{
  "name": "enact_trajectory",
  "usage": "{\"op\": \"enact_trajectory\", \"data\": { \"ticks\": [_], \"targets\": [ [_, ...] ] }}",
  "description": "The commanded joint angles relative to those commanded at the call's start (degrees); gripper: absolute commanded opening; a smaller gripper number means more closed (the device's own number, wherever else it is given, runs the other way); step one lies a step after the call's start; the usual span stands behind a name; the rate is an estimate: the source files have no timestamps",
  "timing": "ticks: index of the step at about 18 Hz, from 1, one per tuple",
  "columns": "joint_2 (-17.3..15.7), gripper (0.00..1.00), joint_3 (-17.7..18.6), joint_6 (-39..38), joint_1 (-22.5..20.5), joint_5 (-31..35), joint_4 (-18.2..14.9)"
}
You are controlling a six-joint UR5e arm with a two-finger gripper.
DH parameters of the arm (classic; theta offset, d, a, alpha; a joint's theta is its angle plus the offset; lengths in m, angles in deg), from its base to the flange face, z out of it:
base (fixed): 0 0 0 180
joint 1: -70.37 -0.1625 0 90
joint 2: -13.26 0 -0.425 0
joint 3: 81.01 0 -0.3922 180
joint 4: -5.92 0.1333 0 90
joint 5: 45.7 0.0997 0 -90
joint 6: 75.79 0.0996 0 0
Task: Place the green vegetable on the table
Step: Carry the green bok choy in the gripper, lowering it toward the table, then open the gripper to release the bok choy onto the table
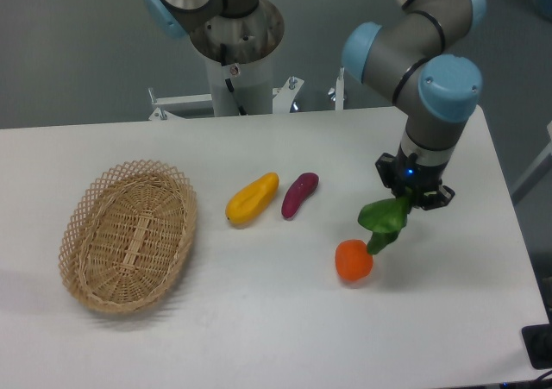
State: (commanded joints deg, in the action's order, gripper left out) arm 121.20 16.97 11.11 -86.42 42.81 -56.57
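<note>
The green vegetable [384, 221] is a small leafy toy hanging from my gripper [405, 201], just above the white table [285, 320] at the right side. Its lower tip hangs right beside an orange fruit [354, 260]. Only dark green leaves show; its pale stalk end is hidden. The gripper points straight down and is shut on the vegetable's upper end. The fingertips are only partly hidden behind the leaves.
A yellow fruit [251, 199] and a purple vegetable [299, 194] lie side by side at the table's middle. A woven wicker basket [129, 234], with nothing in it, stands at the left. The arm's base column [233, 53] stands behind the table's far edge.
</note>
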Motion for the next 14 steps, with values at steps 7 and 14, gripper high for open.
{"op": "enact_trajectory", "data": {
  "ticks": [7, 14],
  "targets": [
    [-2.29, 0.2, 6.15, 5.03, -1.94, 0.09, 4.56],
    [-3.08, 0.65, 9.85, 4.77, -1.68, 0.09, 7.82]
  ]
}}
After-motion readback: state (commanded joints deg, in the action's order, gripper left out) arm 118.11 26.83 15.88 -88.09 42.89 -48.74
